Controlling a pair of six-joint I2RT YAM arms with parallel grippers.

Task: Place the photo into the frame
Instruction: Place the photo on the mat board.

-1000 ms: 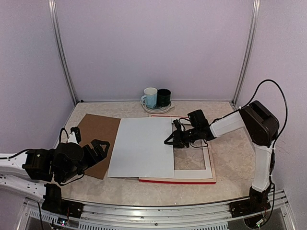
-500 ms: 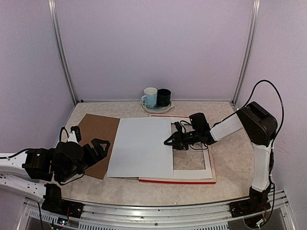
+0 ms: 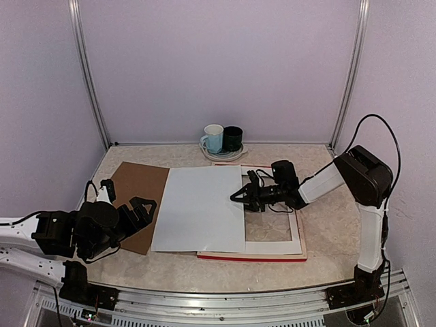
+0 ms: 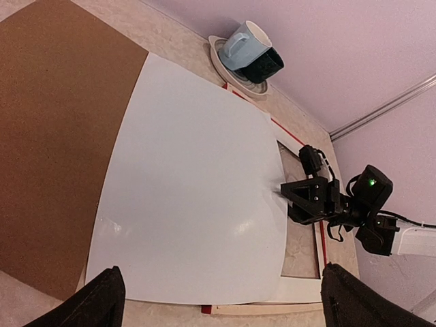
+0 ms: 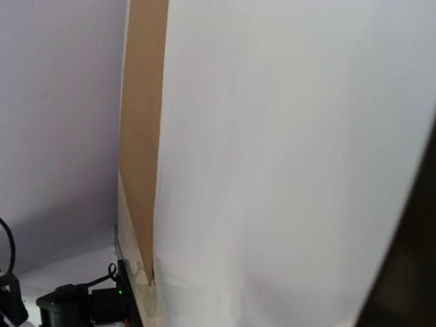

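The right fingers (image 3: 238,197) have nudged the photo (image 3: 201,208), white back up, slightly left, farther off the frame (image 3: 252,257); whether they pinch its edge is unclear; the left fingers (image 3: 143,210) gape wide.

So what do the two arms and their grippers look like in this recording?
The left arm and right arm are both white links joined by bulky black joint housings. A loose black cable loops over the right arm's elbow, and a green light glows on its wrist block. The left gripper and right gripper are all black, each with two angular fingers.
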